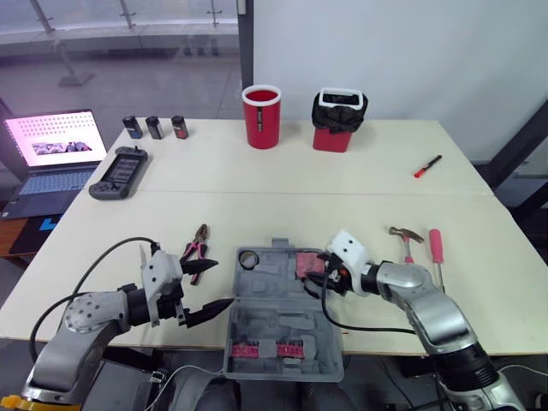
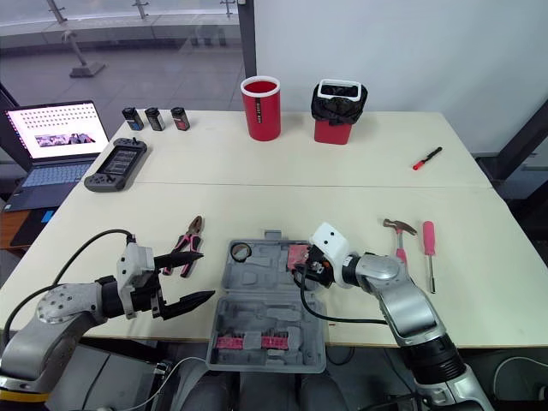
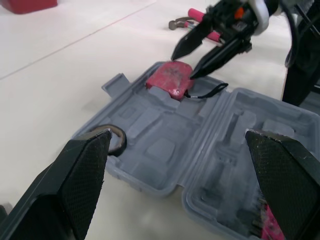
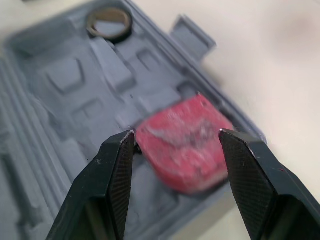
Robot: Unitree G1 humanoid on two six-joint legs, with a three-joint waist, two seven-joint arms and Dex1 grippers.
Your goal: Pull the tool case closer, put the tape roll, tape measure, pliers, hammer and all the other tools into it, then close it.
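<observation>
Currently the blocky red tape measure [image 3: 170,80], in the open grey plastic tool case's [image 3: 165,145] far right corner, is flanked by the right gripper's [image 3: 184,66] parted fingers. The left gripper [image 1: 221,282] is held wide open and empty.

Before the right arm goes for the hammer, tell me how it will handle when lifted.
The hammer will probably feel head-heavy: its metal claw head sits at one end of a slim pink handle, so a grip low on the handle may let it tip. It looks rigid. Lying flat on the table, it seems unlikely to roll.
</observation>
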